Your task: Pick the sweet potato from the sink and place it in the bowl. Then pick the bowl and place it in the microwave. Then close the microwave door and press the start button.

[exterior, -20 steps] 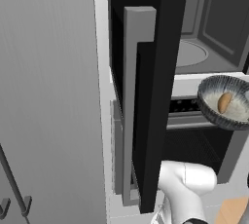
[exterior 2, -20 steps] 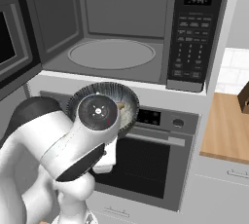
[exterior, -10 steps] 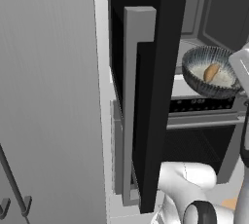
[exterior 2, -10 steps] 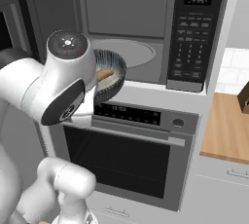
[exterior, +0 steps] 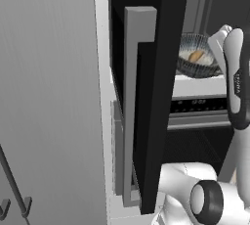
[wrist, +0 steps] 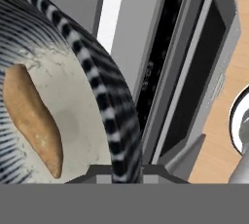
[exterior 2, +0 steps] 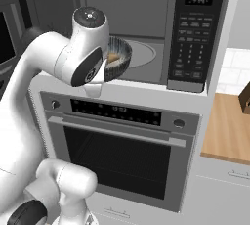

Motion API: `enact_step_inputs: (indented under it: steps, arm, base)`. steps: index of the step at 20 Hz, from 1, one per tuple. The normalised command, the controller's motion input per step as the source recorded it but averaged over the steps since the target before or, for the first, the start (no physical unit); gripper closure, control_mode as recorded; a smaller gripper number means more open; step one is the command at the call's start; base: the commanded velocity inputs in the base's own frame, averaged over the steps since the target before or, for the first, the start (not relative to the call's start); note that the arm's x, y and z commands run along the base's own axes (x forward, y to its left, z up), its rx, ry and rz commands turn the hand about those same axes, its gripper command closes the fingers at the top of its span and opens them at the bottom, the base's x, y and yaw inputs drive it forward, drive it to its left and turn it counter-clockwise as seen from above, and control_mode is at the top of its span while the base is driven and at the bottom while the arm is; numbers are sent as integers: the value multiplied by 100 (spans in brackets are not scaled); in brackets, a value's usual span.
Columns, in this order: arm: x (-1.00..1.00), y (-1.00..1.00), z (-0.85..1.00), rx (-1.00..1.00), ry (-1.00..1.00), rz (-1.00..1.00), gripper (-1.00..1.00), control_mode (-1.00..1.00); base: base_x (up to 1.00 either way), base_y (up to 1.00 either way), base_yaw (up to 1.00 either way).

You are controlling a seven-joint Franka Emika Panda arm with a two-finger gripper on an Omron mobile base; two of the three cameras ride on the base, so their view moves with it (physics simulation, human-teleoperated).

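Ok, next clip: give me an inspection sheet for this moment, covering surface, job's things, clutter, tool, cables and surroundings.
Surface: microwave cavity floor with its round turntable, bare beyond the bowl.
Job's things: sweet potato lies inside the bowl; bowl held at the cavity mouth; microwave door swung wide open.
Clutter: nothing seen.
Tool: tool shut on the bowl's rim.
Cables: nothing seen.
Surroundings: oven below with door closed; wooden counter to the right.
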Motion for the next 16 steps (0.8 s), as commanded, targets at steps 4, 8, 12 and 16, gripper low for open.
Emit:
enact_step_inputs:
  steps: [4,8,12,16]
  arm:
    - [65,3,0,6,1,0,100,-100]
    - [57,19,0,0,5,0,100,-100]
    - [56,25,0,0,3,0,100,-100]
    - [51,2,0,0,0,0,100,-100]
  base:
    - [0,0,0]
    - [0,0,0]
    - [0,0,0]
    - [0,0,0]
